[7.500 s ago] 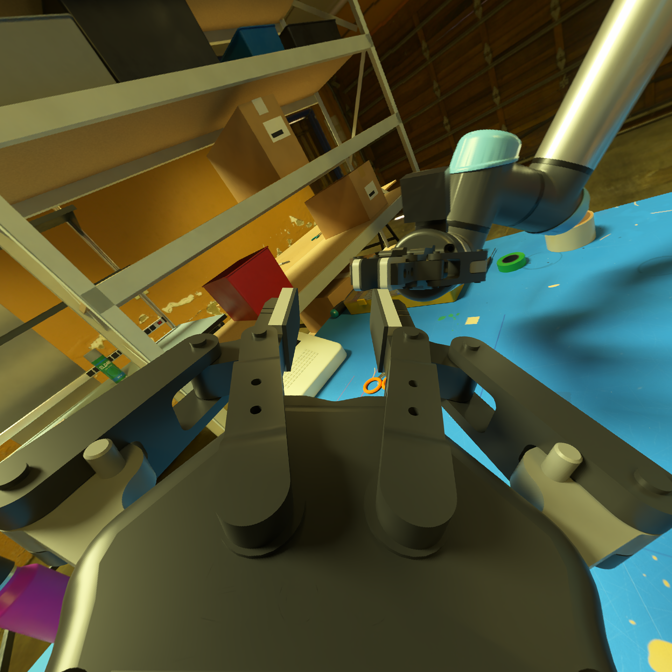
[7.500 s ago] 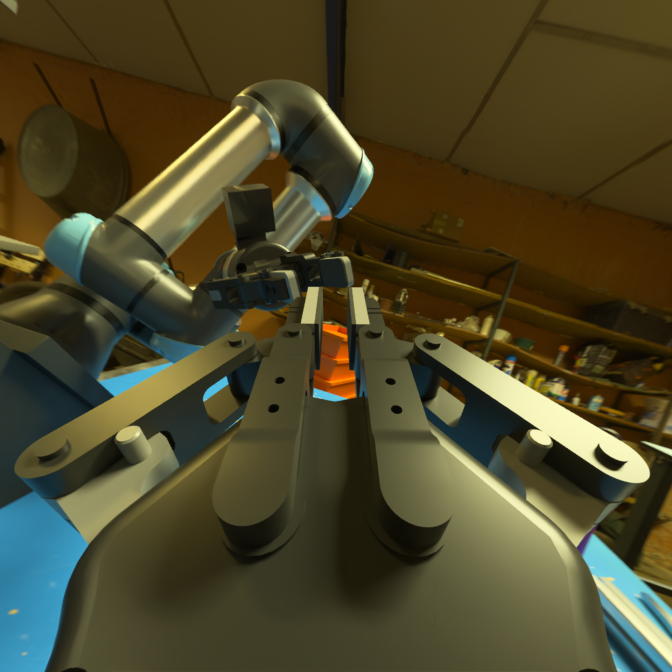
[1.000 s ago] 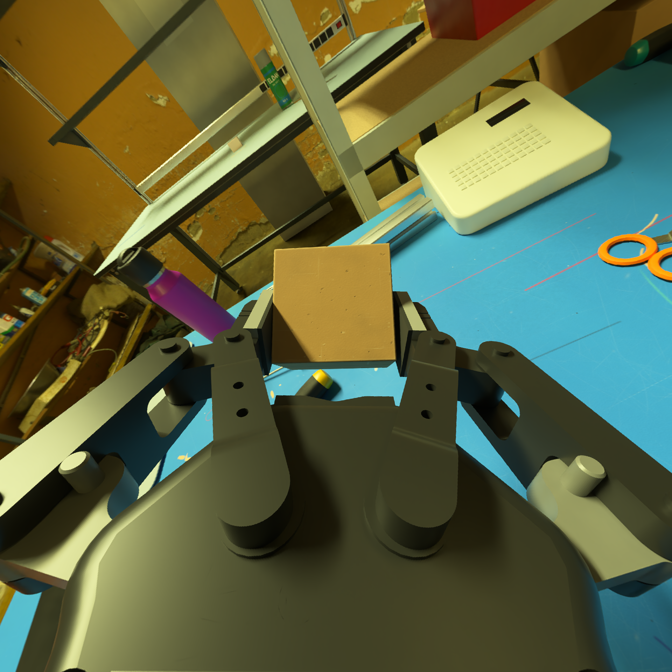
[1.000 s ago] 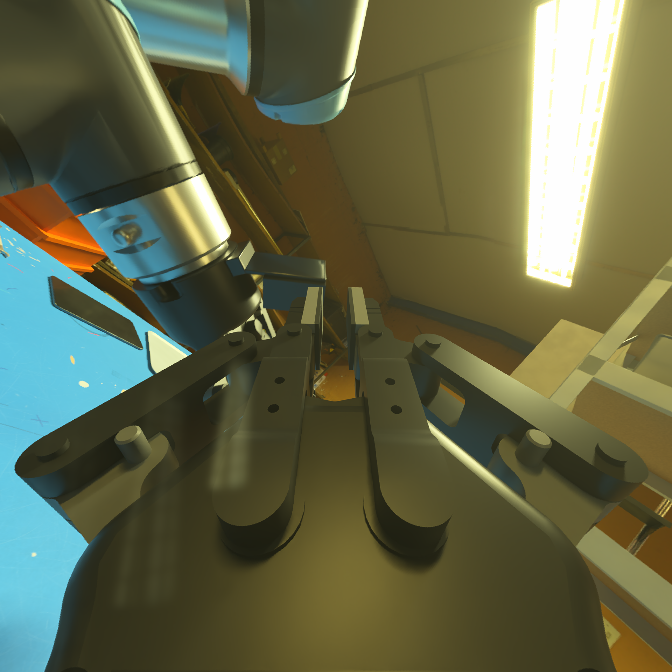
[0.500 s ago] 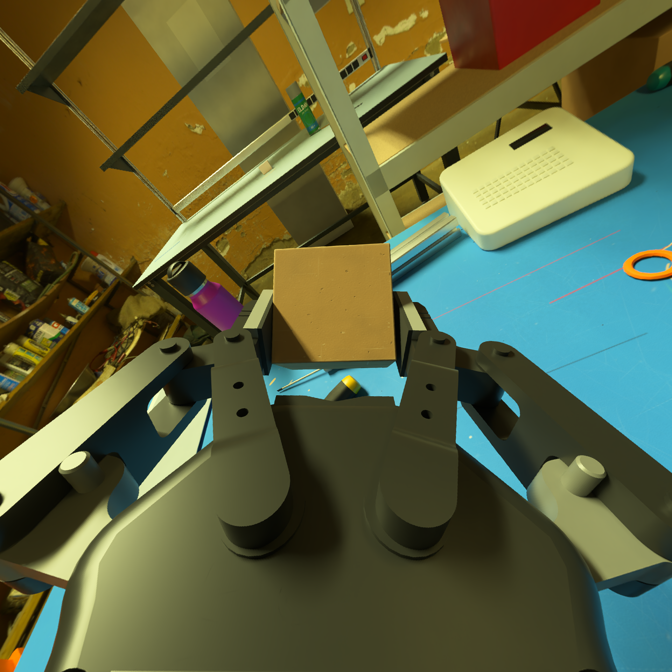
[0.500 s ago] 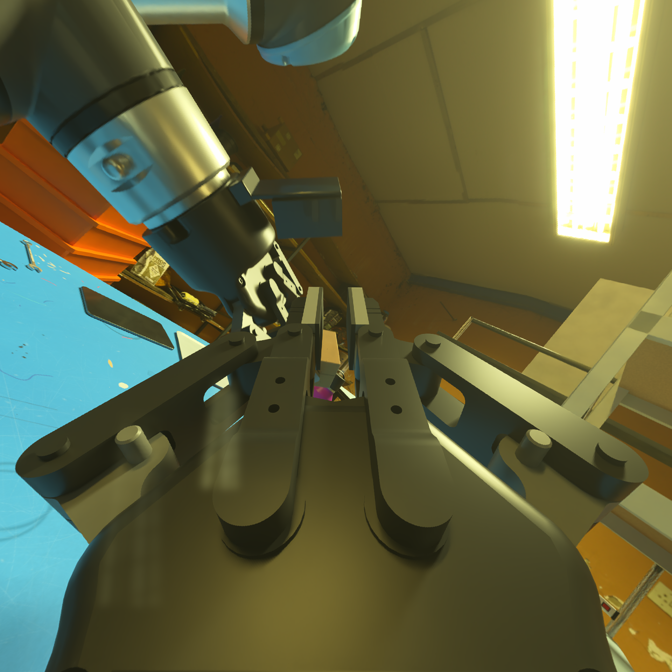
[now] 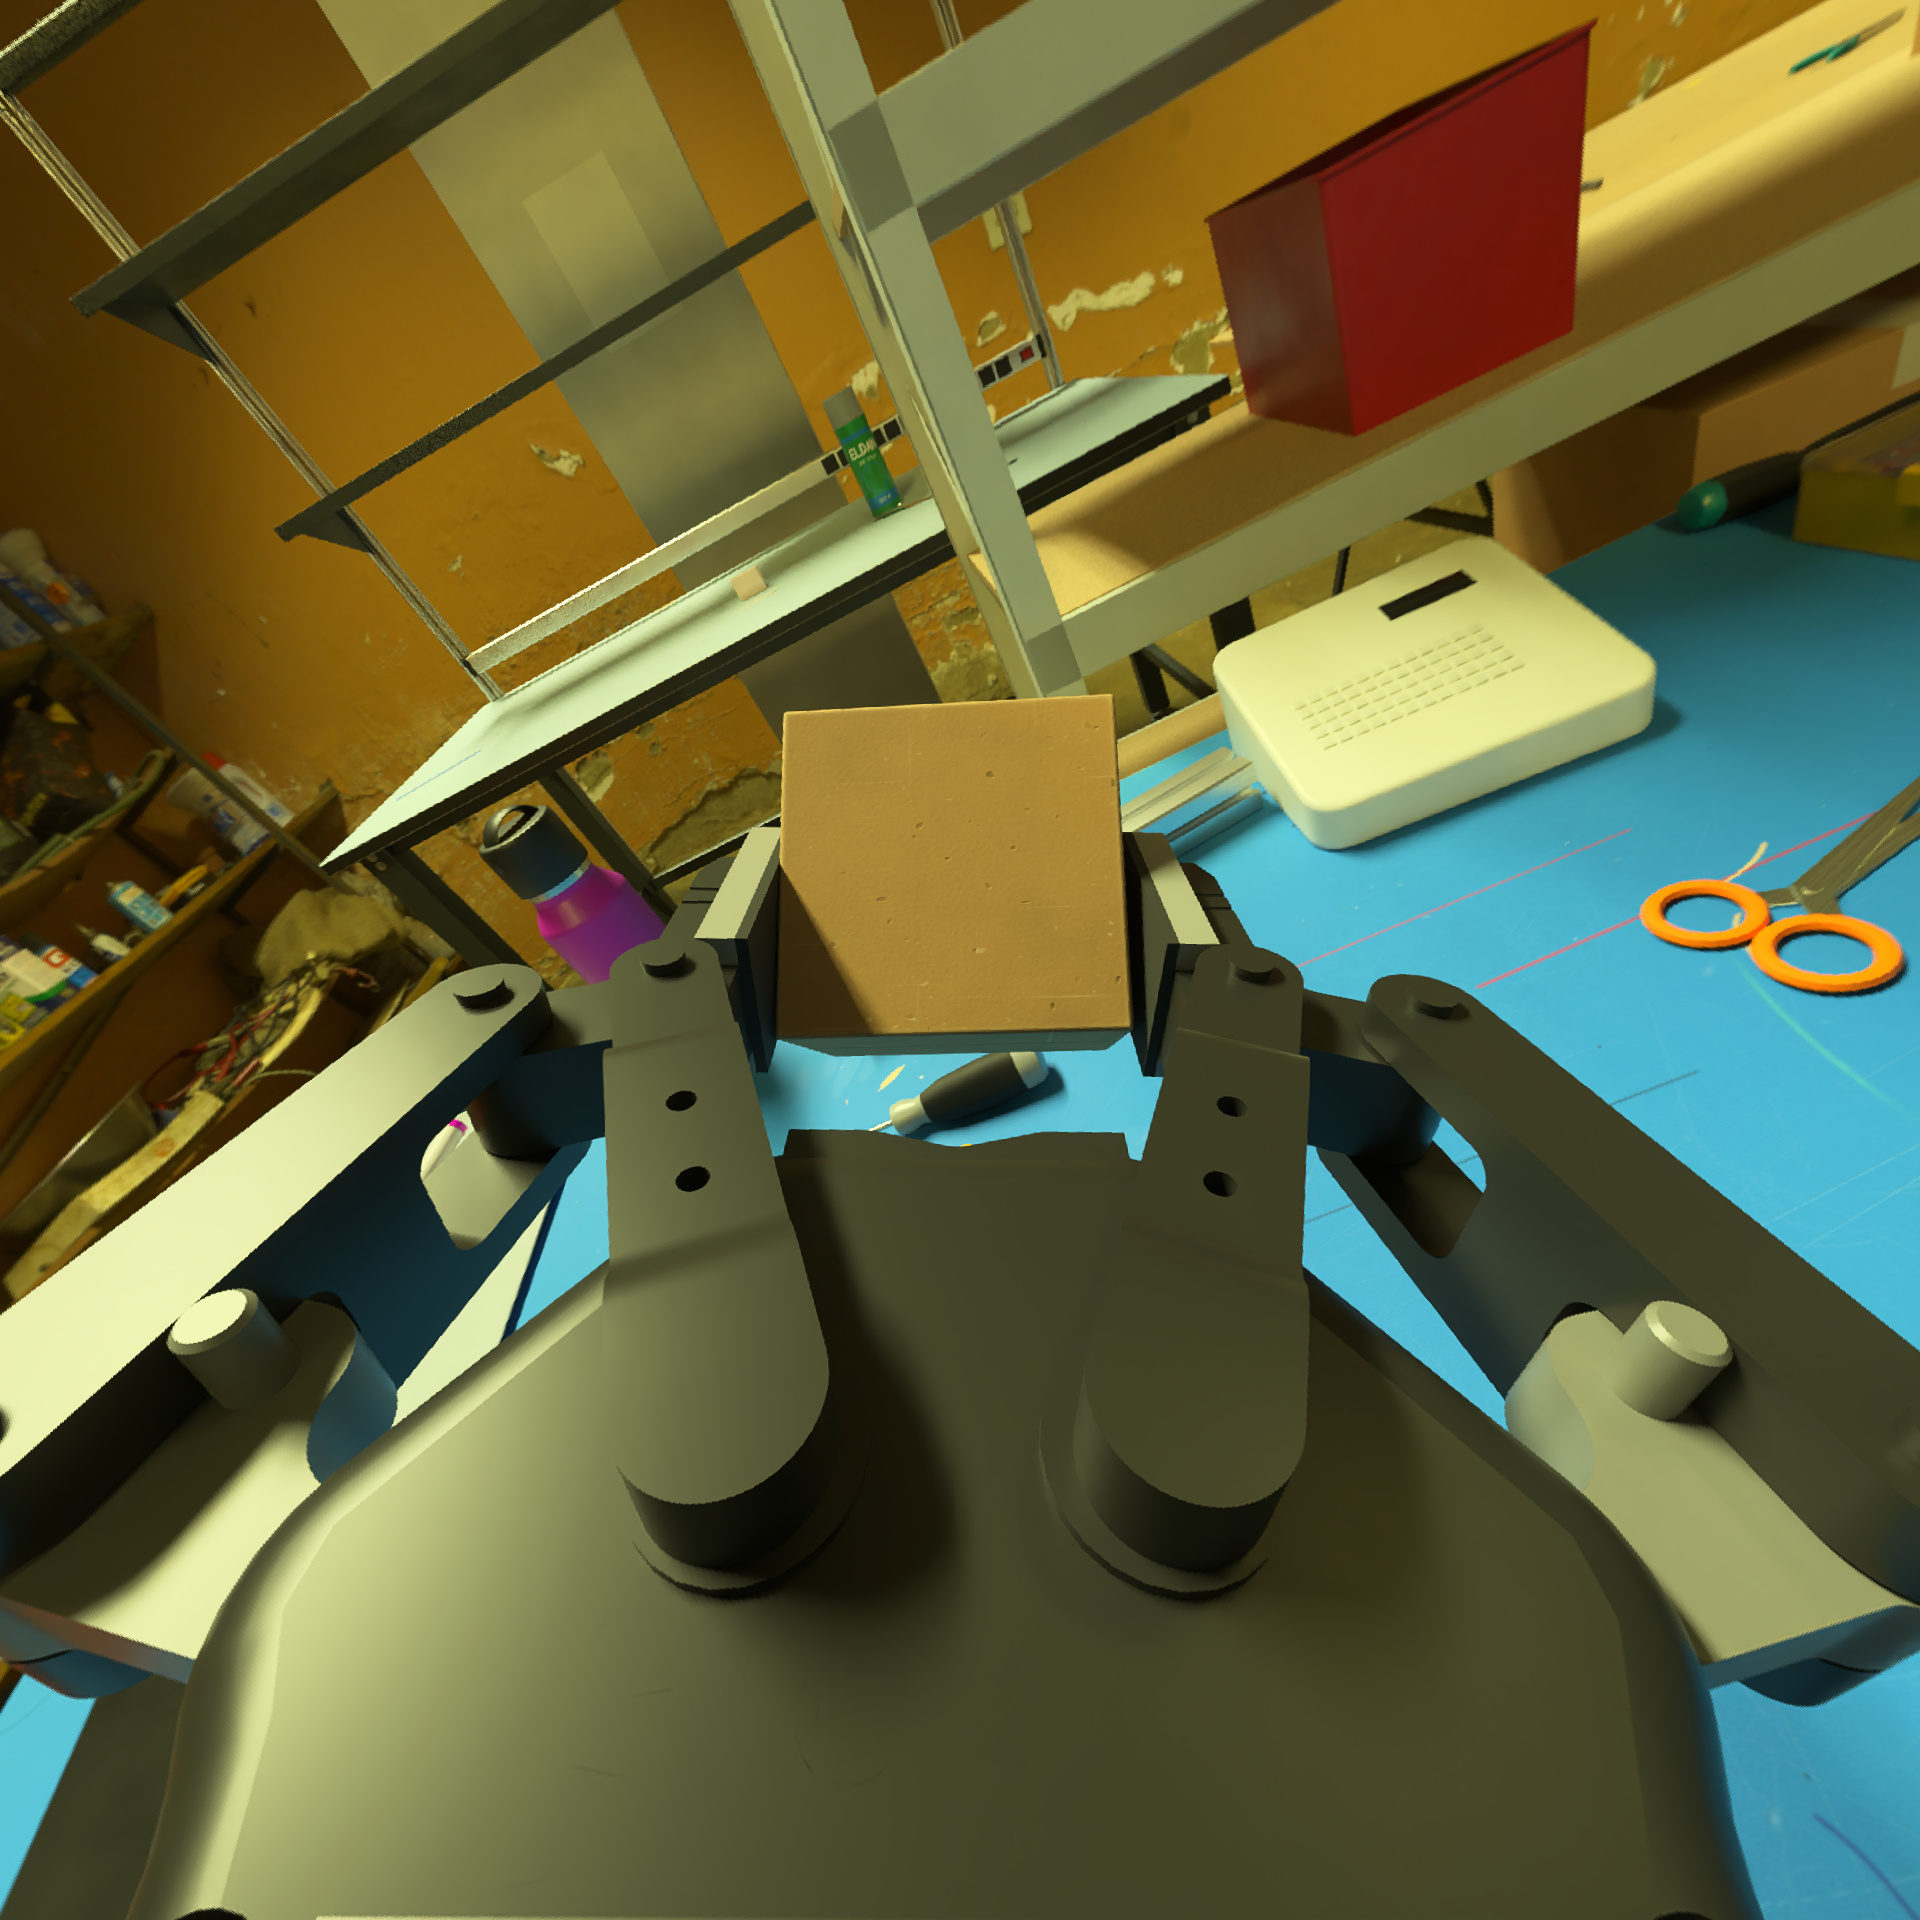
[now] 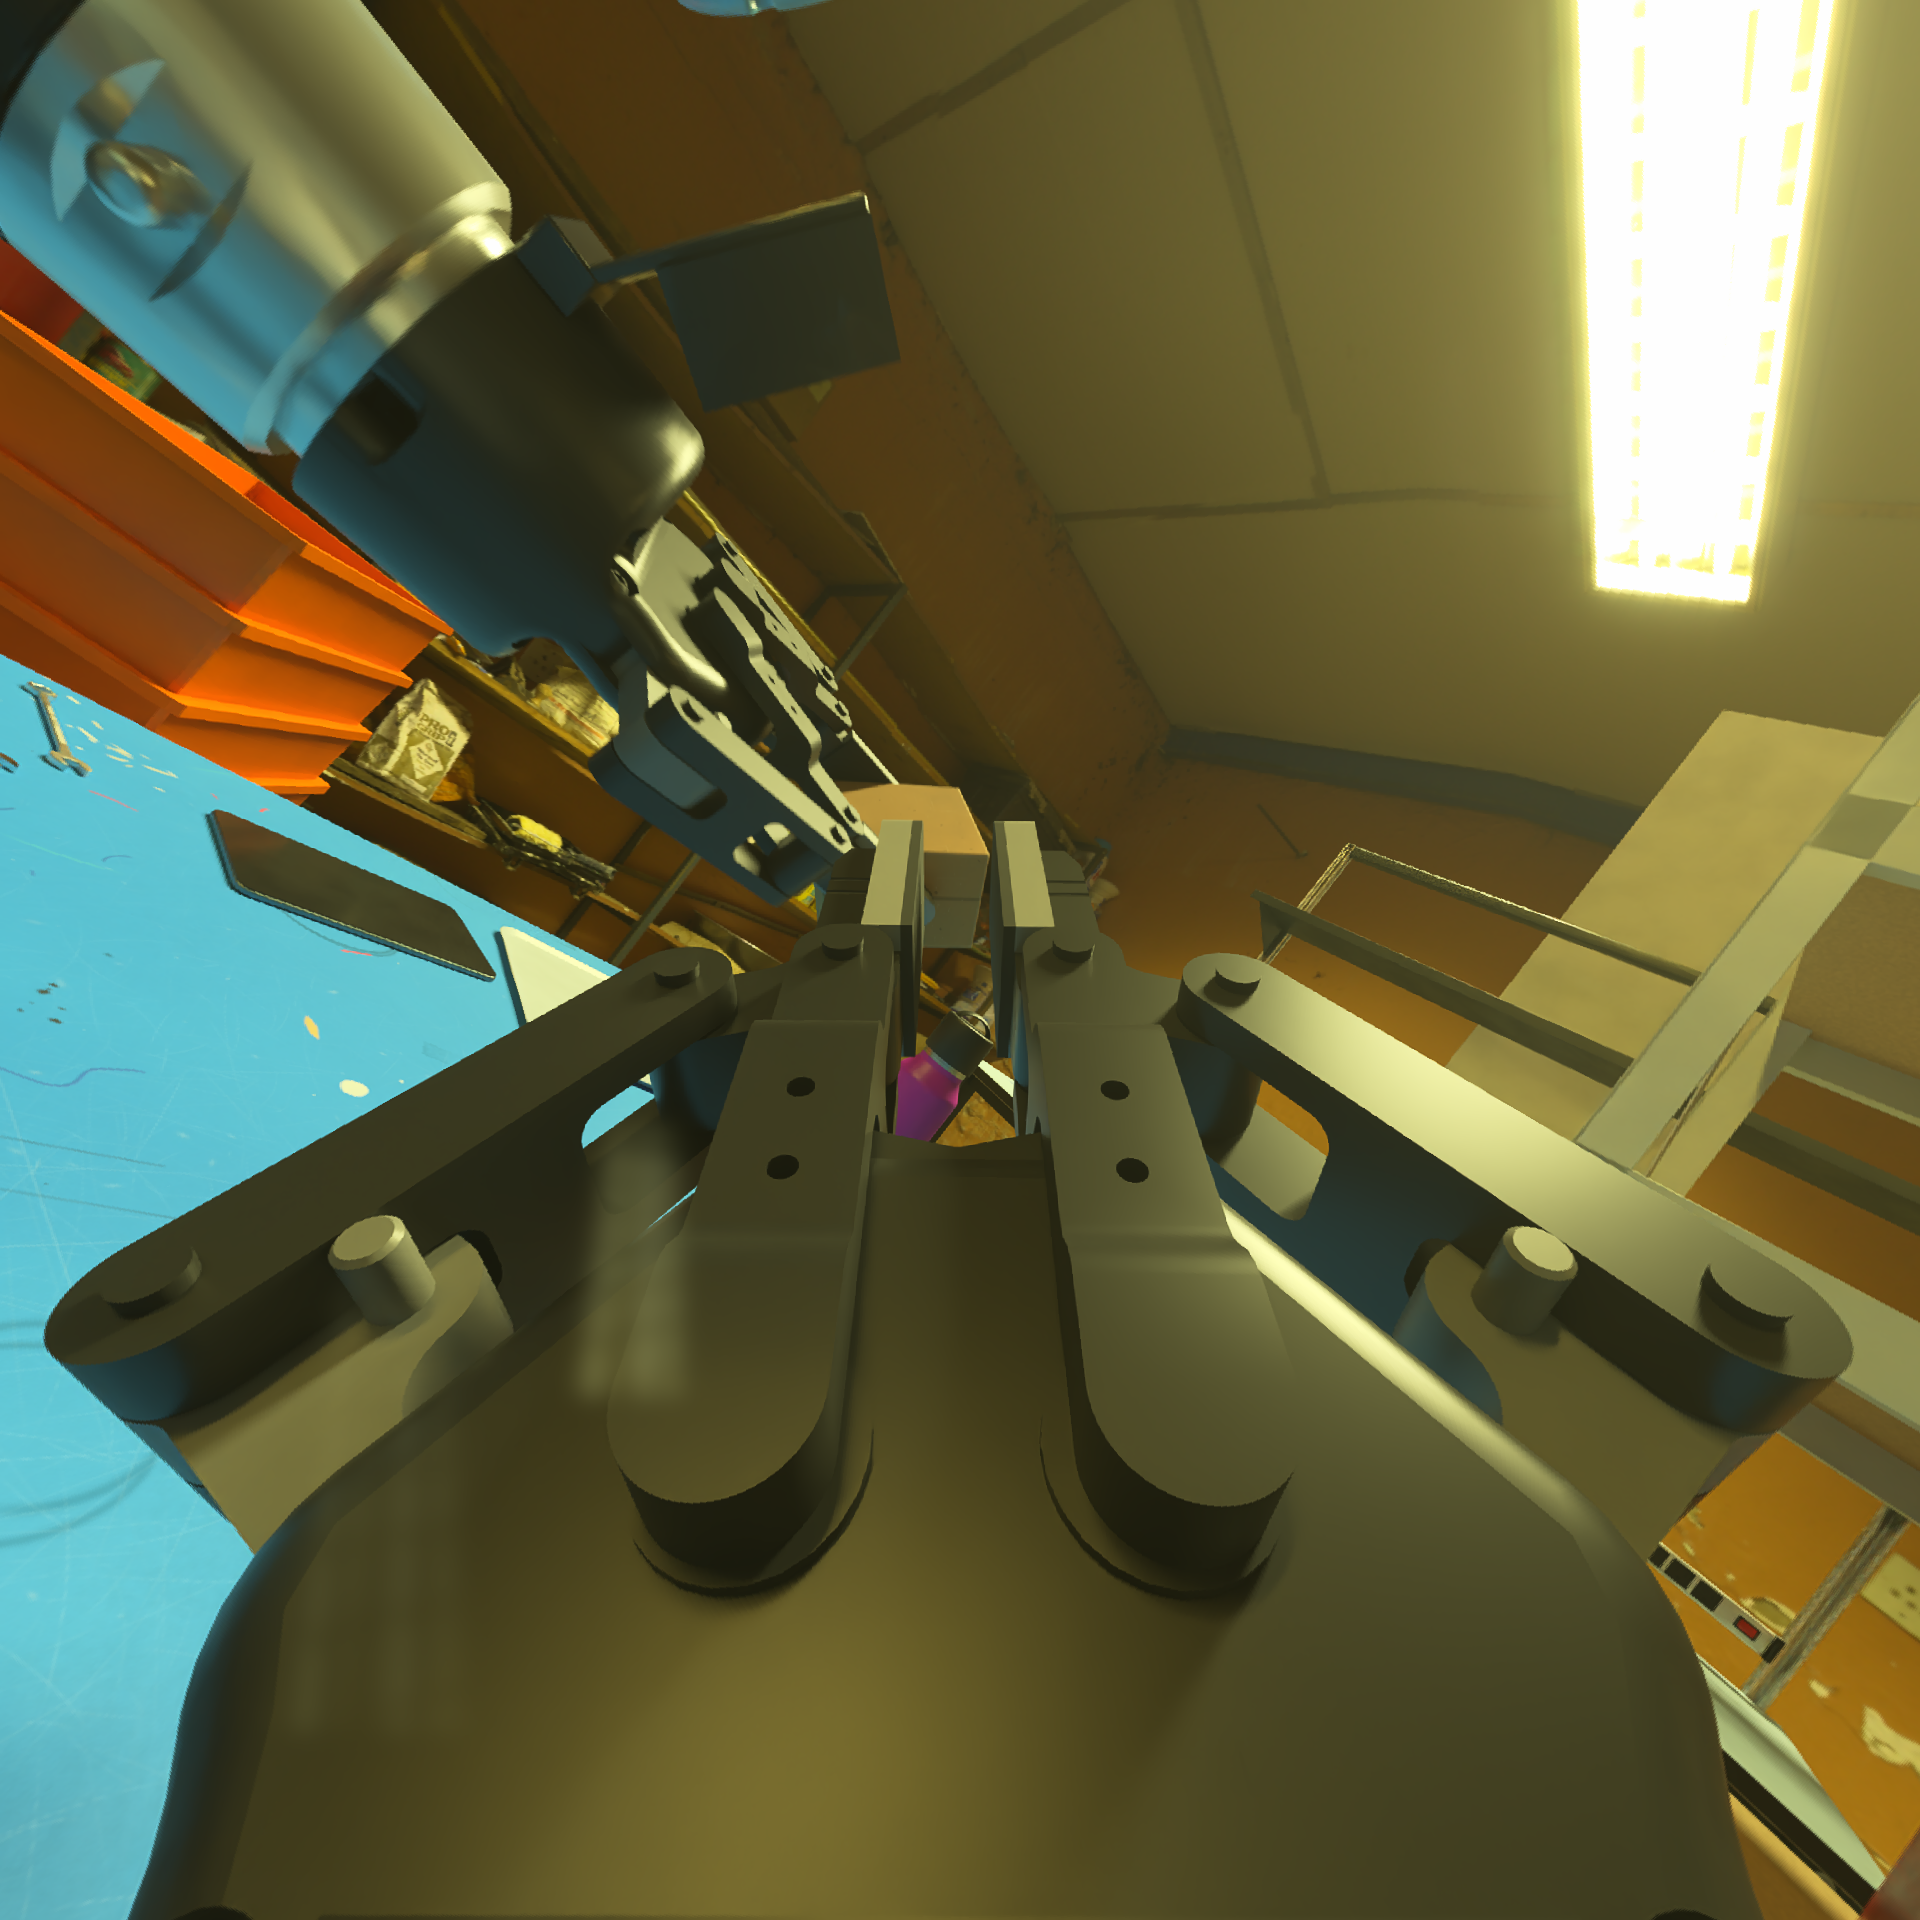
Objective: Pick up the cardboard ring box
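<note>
The cardboard ring box [image 7: 951,873] is a plain brown cube. My left gripper [image 7: 951,920] is shut on it, one pad [image 7: 743,904] on each side, and holds it in the air above the blue table [image 7: 1558,1091]. In the right wrist view the left gripper [image 8: 769,790] hangs from its arm with the box [image 8: 951,831] in it, just beyond my right gripper [image 8: 958,873]. My right gripper's fingers stand nearly together with a narrow gap and hold nothing.
Under the box lies a screwdriver [image 7: 966,1086]. A purple bottle [image 7: 582,904] stands at the table's edge. A white device [image 7: 1434,686] and orange-handled scissors [image 7: 1766,930] lie to the right. A metal shelf post [image 7: 914,343] and a red box [image 7: 1423,239] are behind. A dark tablet [image 8: 343,894] lies on the table.
My left gripper has risen with the box still in it; the table objects below look smaller and farther. In the right wrist view the left gripper and box now show more fully.
</note>
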